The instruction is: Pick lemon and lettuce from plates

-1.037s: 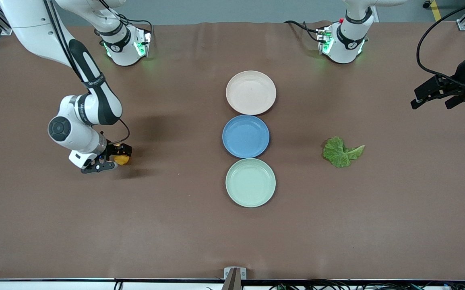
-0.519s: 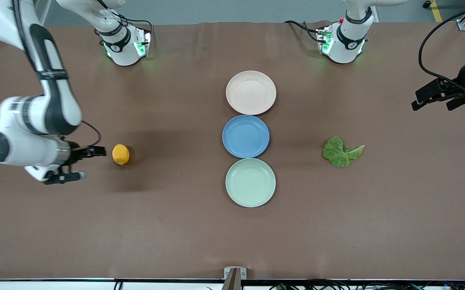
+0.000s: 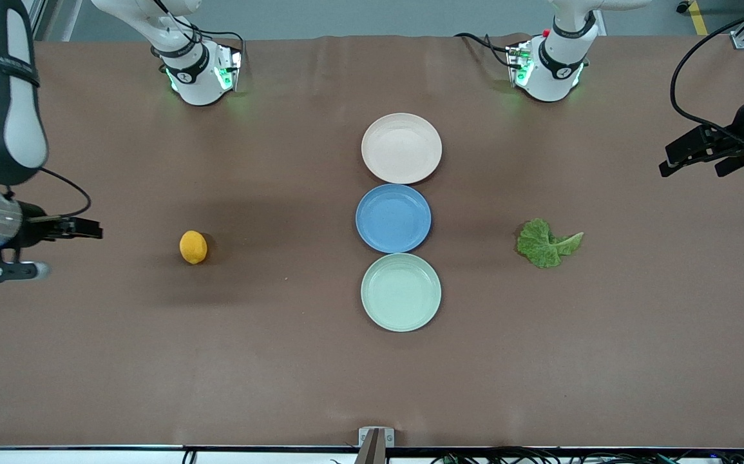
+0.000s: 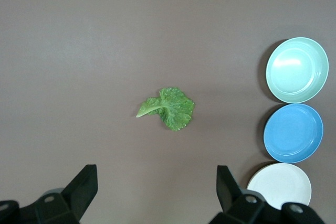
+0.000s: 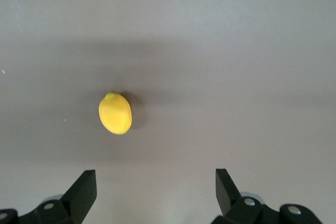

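The lemon (image 3: pixel 193 247) (image 5: pixel 115 114) lies on the bare brown table toward the right arm's end, on no plate. My right gripper (image 3: pixel 73 250) (image 5: pixel 156 174) hangs open and empty above the table, well clear of the lemon, further toward that end. The lettuce (image 3: pixel 547 242) (image 4: pixel 168 108) lies flat on the table toward the left arm's end. High over that end, my left gripper (image 3: pixel 687 171) (image 4: pixel 156 170) is open and empty. The beige-pink plate (image 3: pixel 401 148) (image 4: pixel 279 185) and the mint plate (image 3: pixel 400 292) (image 4: pixel 296 70) stand bare in the middle.
A blue plate (image 3: pixel 393 218) (image 4: pixel 293 132) sits between the two pale plates, the three forming a row. The arm bases (image 3: pixel 201 71) (image 3: pixel 549 67) stand along the table's back edge. A small bracket (image 3: pixel 375 438) sits at the front edge.
The right gripper, which stood around the lemon, has pulled away toward the right arm's end and risen, leaving the lemon on the table. The left arm has hardly moved.
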### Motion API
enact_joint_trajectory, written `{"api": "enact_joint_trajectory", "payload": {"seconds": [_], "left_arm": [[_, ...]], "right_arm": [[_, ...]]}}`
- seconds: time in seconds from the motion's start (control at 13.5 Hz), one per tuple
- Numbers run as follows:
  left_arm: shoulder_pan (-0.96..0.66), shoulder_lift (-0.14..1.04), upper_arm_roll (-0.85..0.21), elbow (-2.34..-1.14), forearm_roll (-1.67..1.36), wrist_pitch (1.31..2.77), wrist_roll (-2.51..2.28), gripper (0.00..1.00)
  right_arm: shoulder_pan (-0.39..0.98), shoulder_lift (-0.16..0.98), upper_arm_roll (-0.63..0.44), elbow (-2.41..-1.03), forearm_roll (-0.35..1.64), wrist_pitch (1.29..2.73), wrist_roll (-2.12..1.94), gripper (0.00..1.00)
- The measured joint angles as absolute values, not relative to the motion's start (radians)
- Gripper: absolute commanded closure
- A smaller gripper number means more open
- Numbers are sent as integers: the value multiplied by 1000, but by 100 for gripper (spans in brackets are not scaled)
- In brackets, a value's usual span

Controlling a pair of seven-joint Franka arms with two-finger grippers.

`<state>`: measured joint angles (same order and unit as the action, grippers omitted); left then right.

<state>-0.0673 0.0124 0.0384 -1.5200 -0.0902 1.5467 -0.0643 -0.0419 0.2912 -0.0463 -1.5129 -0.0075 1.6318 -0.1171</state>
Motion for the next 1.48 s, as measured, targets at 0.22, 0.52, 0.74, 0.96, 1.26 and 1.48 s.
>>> {"api": "enact_joint_trajectory", "payload": {"seconds": [0.22,0.52,0.74,0.96,1.26,1.48], "left_arm": [[-67,12,38,-1520,-90,1547,-64,0],[-67,12,38,-1519,-90,1547,-64,0],[-67,12,38,-1519,-90,1547,-64,0],[-67,12,38,-1518,-90,1547,-64,0],[-67,13,38,-1518,-90,1547,-64,0],[-67,13,38,-1517,-90,1547,-64,0]], "right_arm": [[-52,291,-48,-1406,-8,1562,-116,0],[-51,293,-39,-1391,-5,1513,-115,0],[-51,287,-35,-1385,-5,1478,-111,0],[-45,226,-36,-1413,-4,1476,-111,0],[14,114,-82,-1512,-4,1481,-111,0],[16,72,-92,-1545,-4,1483,-111,0]]}}
